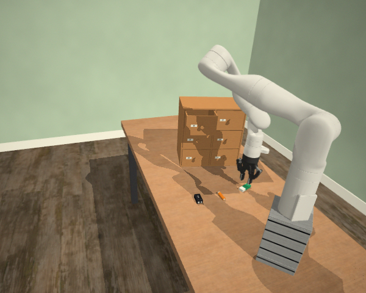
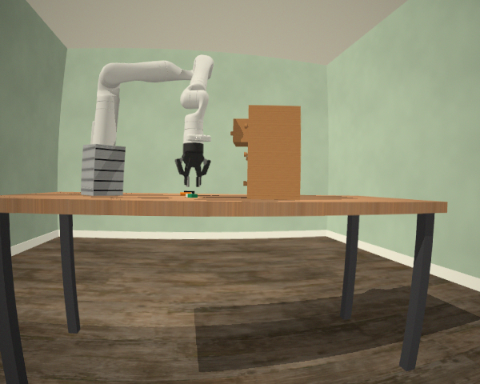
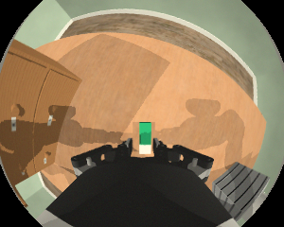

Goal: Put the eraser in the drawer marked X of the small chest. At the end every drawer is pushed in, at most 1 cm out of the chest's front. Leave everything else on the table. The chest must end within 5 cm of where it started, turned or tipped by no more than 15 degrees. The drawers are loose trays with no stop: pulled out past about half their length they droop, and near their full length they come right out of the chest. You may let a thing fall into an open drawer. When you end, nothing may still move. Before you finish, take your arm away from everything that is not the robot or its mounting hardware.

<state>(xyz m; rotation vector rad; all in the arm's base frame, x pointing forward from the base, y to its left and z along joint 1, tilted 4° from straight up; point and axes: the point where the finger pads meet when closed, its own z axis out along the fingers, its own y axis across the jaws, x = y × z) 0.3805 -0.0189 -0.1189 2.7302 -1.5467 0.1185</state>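
Note:
The eraser (image 1: pixel 244 187) (image 2: pixel 192 195) (image 3: pixel 145 134), green with a white end, lies flat on the table. My gripper (image 1: pixel 246 181) (image 2: pixel 192 184) (image 3: pixel 142 143) points down a little above it, partly open, with nothing between its fingers. In the wrist view the eraser shows between the two fingertips. The wooden chest (image 1: pixel 208 102) (image 2: pixel 274 153) (image 3: pixel 26 95) stands upright with six drawers. Its top left drawer (image 1: pixel 201 125) (image 2: pixel 240 133) is pulled partly out; the other drawers look pushed in. The letters on the labels are too small to read with certainty.
An orange stub-like thing (image 1: pixel 221 196) (image 2: pixel 185 193) lies left of the eraser in the top view. A small black thing (image 1: pixel 198 198) lies farther left. The arm's grey ribbed base (image 1: pixel 283 239) (image 2: pixel 102 170) (image 3: pixel 240 190) stands on the table (image 1: pixel 205 252) (image 2: pixel 215 207).

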